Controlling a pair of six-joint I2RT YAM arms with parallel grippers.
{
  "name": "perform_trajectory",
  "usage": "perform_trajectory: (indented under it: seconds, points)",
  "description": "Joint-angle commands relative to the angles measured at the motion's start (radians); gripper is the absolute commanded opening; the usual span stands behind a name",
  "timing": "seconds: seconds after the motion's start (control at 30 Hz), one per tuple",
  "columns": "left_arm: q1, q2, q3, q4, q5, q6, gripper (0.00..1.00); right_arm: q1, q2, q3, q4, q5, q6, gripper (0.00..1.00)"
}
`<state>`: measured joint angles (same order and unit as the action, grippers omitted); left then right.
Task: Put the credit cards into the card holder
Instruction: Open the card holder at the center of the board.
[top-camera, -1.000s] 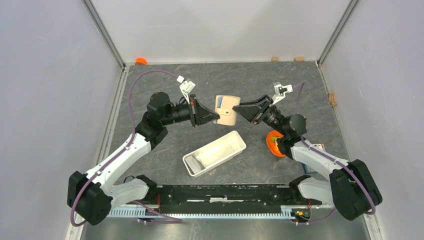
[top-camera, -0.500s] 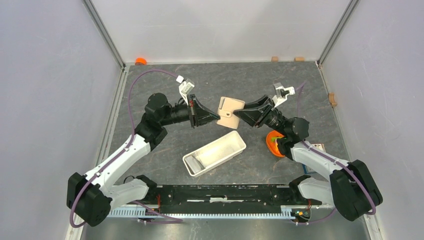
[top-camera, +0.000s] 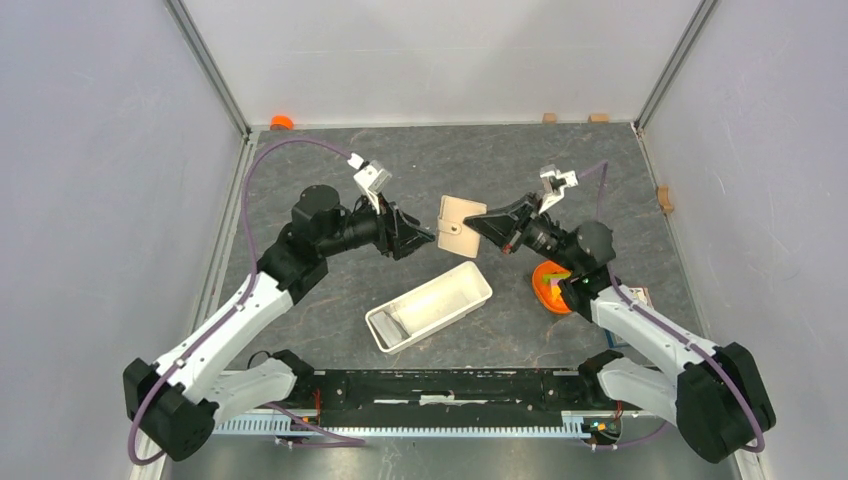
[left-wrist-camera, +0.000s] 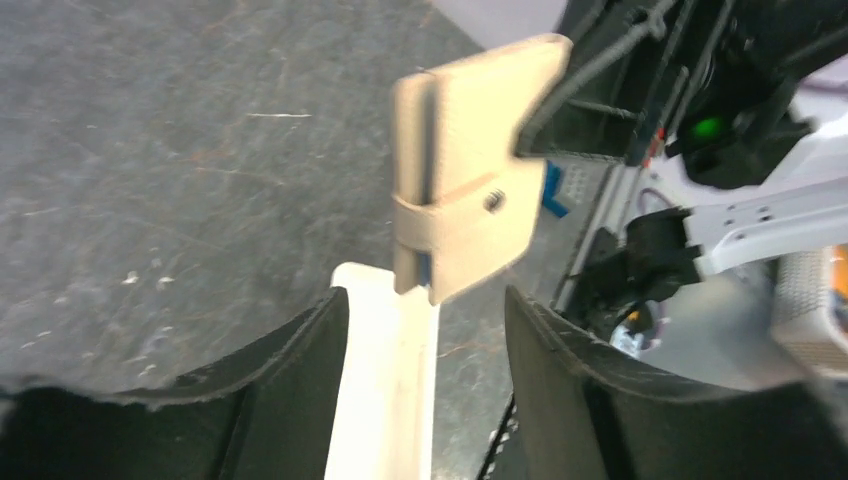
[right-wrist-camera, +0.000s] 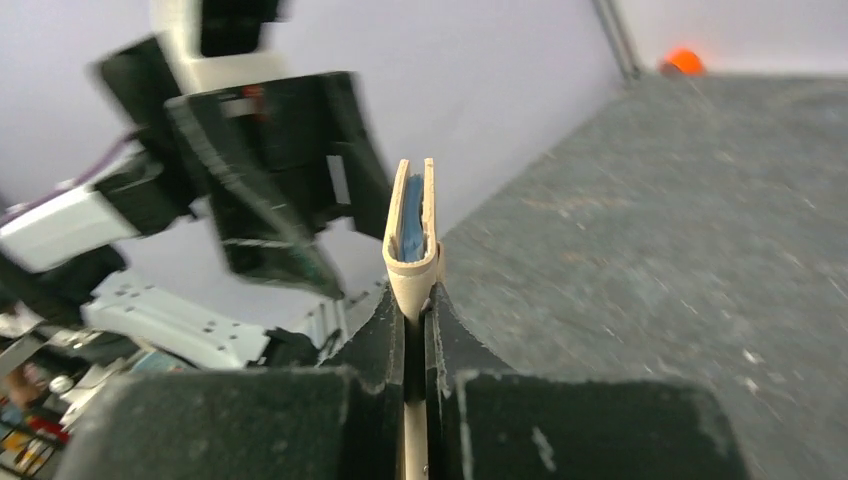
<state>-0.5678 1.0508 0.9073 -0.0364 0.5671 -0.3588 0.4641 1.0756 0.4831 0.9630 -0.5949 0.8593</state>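
Observation:
The card holder (top-camera: 459, 227) is a beige folded wallet with a snap strap, and it hangs in mid-air over the table. My right gripper (top-camera: 474, 221) is shut on its right edge; in the right wrist view the fingers pinch the holder (right-wrist-camera: 413, 235) at its fold. A blue credit card edge (right-wrist-camera: 411, 228) shows between its leaves. My left gripper (top-camera: 430, 240) stands open just left of the holder, not touching it. In the left wrist view the holder (left-wrist-camera: 470, 215) floats ahead of that gripper (left-wrist-camera: 425, 300), whose jaws stand wide apart.
A long white tray (top-camera: 470, 300) lies on the table below the holder, also in the left wrist view (left-wrist-camera: 370, 380). An orange bowl (top-camera: 550, 285) sits under my right arm. A small orange object (top-camera: 282, 122) and wooden blocks (top-camera: 549, 117) lie by the back wall.
My left gripper let go of the card holder, opened and drew back a little. My right gripper closed on the holder's right edge, and the holder tilted.

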Motion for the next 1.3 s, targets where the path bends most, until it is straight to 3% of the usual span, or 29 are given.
perform_trajectory:
  seconds: [0.0, 0.07, 0.33, 0.53, 0.83, 1.27]
  points:
    - [-0.054, -0.112, 0.034, -0.134, -0.233, 0.259, 0.59, 0.004, -0.010, 0.149, -0.506, 0.112, -0.218, 0.00]
    - [-0.078, -0.122, 0.030, -0.132, -0.224, 0.291, 0.55, 0.004, 0.023, 0.193, -0.602, 0.084, -0.251, 0.00]
    - [-0.171, 0.028, 0.077, -0.154, -0.003, 0.283, 0.55, 0.004, 0.107, 0.302, -0.887, -0.014, -0.353, 0.00]
    - [-0.229, 0.108, 0.083, -0.208, 0.001, 0.310, 0.55, 0.003, 0.126, 0.311, -0.923, -0.148, -0.374, 0.00]
    - [-0.264, 0.135, 0.090, -0.270, -0.113, 0.357, 0.55, 0.004, 0.119, 0.327, -1.029, -0.304, -0.469, 0.00]
    - [-0.282, 0.184, 0.088, -0.260, -0.059, 0.348, 0.55, 0.013, 0.104, 0.317, -1.008, -0.411, -0.478, 0.00]
